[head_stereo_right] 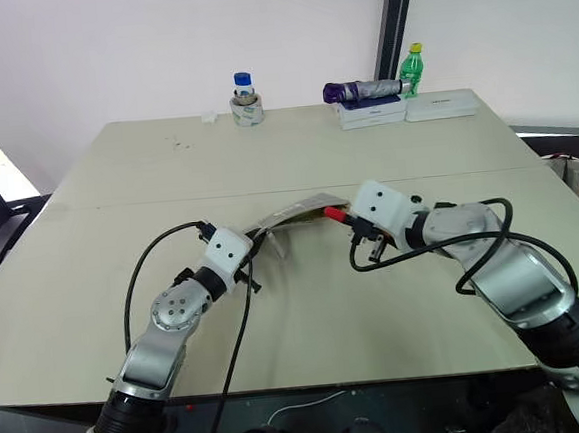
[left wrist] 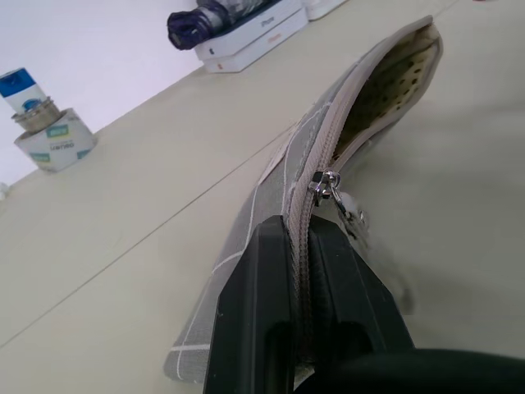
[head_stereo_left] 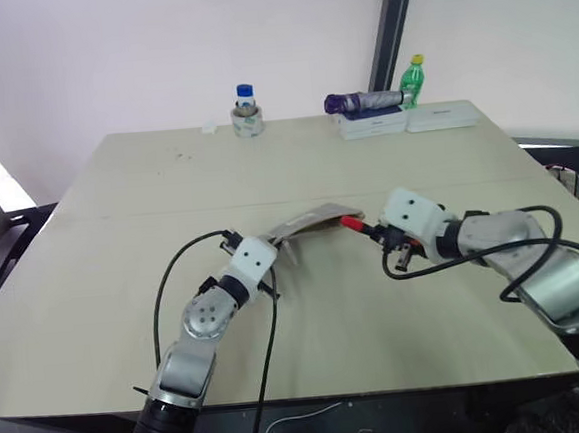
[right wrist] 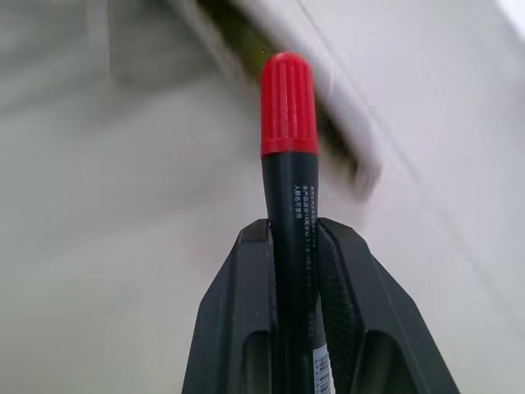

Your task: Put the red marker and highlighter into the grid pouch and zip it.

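Poking out from the right gripper [right wrist: 316, 246], the red marker [right wrist: 289, 156] is pinched between the two black fingers [right wrist: 234, 312], its red cap leading and its dark barrel clamped between the pads. From the head views the marker's red tip [head_stereo_left: 352, 224] sits just beside the right, open end of the grid pouch [head_stereo_left: 315, 220], near the middle of the tabletop [head_stereo_left: 121, 240]; whether the cap touches the fabric cannot be told.

That pouch, grey with thin white grid lines, is lifted off the tabletop at its left end, where the left gripper [left wrist: 299, 283] is pressed together on the zipper edge. In the left wrist view the metal zipper pull [left wrist: 326, 185] hangs just past the left gripper's fingers [left wrist: 250, 304], and beyond it the mouth of the pouch gapes, showing a pale dotted lining. The far end of the pouch bows toward the right arm.

Well apart from all this, along the far edge of the tabletop, stand a blue-capped jar [head_stereo_left: 245, 100] resting on a roll of tape [head_stereo_left: 248, 122], a small white scrap to its left, and further right two flat white boxes [head_stereo_left: 407, 120] carrying a folded purple umbrella [head_stereo_left: 361, 101], with a green bottle [head_stereo_left: 413, 79] behind them
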Controlling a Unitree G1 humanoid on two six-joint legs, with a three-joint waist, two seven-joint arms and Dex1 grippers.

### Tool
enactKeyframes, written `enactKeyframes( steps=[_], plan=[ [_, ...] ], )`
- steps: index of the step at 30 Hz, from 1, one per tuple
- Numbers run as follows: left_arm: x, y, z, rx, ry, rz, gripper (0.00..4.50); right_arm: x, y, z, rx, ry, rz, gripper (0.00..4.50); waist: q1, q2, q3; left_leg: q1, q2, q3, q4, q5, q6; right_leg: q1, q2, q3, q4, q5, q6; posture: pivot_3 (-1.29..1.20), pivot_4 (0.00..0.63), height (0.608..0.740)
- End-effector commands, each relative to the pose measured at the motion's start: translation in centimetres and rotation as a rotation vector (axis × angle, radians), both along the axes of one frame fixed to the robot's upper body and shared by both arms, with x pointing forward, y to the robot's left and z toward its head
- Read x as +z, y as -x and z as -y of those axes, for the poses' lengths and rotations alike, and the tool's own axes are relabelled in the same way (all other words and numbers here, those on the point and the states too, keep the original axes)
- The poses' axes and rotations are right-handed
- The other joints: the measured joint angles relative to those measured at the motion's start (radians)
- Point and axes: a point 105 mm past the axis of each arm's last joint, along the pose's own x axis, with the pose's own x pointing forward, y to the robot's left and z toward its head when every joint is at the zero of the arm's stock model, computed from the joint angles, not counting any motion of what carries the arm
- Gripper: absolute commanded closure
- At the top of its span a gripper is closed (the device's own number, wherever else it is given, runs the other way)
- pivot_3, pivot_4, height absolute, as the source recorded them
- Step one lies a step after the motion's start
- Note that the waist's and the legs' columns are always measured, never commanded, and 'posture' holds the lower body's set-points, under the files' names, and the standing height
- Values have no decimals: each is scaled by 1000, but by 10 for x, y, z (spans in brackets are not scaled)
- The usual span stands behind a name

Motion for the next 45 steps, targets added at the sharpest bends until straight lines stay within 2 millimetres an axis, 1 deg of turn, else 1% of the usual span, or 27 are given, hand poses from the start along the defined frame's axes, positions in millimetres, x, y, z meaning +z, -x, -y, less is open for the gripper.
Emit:
enactKeyframes(
  steps=[1, 8, 14, 19, 22, 27, 32, 35, 41, 43, 45],
  plan=[
    [16, 8, 6, -35, 1, 76, 4500, 2, -5, -5, 47, 83, 47, 4292, -2, 0, 0, 0, 0, 0, 0, 0, 0, 0, 0, 0, 0, 0, 0, 0, 150, 740],
    [16, 12, 8, -58, -19, 90, 4500, -3, -16, -3, 45, 173, 78, 4292, -4, 0, 0, 0, 0, 0, 0, 0, 0, -1, 0, 0, 0, 0, 0, 0, 150, 740],
    [13, 16, 12, -90, -51, 97, 4500, -4, -19, 0, 58, 227, 97, 4292, -4, 0, 0, 0, 0, 0, 0, 0, 0, -1, 0, 0, 0, 0, 0, 0, 150, 740],
    [12, 21, 20, -148, -72, 95, 4500, -5, -22, 1, 101, 351, 154, 4292, -4, 0, 0, 0, 0, 0, 0, 0, 0, -1, 0, 0, 0, 0, 0, 0, 150, 740],
    [12, 25, 25, -180, -71, 87, 4500, -5, -23, -4, 131, 388, 177, 4292, -4, 0, 0, 0, 0, 0, 0, 0, 0, -1, 0, 0, 0, 0, 0, 0, 150, 740],
    [12, 29, 30, -225, -73, 64, 4500, -5, -21, -23, 227, 439, 223, 4292, -5, 0, 0, 0, 0, 0, 0, 0, 0, -1, 0, 0, 0, 0, 0, 0, 150, 740],
    [10, 34, 34, -253, -63, 37, 4500, -4, -18, -37, 286, 440, 242, 4292, -4, 0, 0, 0, 0, 0, 0, 0, 0, -1, 0, 0, 0, 0, 0, 0, 150, 740],
    [11, 34, 33, -244, -20, 12, 4500, -5, -16, -41, 314, 447, 248, 4292, -3, 0, 0, 0, 0, 0, 0, 0, 0, -1, 0, 0, 0, 0, 0, 0, 150, 740],
    [12, 31, 32, -244, -16, -3, 4500, -5, -13, -45, 345, 423, 251, 4292, -5, 0, 0, 0, 0, 0, 0, 0, 0, -1, 0, 0, 0, 0, 0, 0, 150, 740],
    [13, 31, 32, -239, -12, -4, 4500, -6, -12, -47, 360, 415, 247, 3237, -5, 0, 0, 0, 0, 0, 0, 0, 0, -1, 0, 0, 0, 0, 0, 0, 150, 740],
    [13, 30, 31, -228, -5, -7, 4500, -4, -12, -48, 365, 409, 260, 2351, -5, 0, 0, 0, 0, 0, 0, 0, 0, -1, 0, 0, 0, 0, 0, 0, 150, 740]
  ],
)
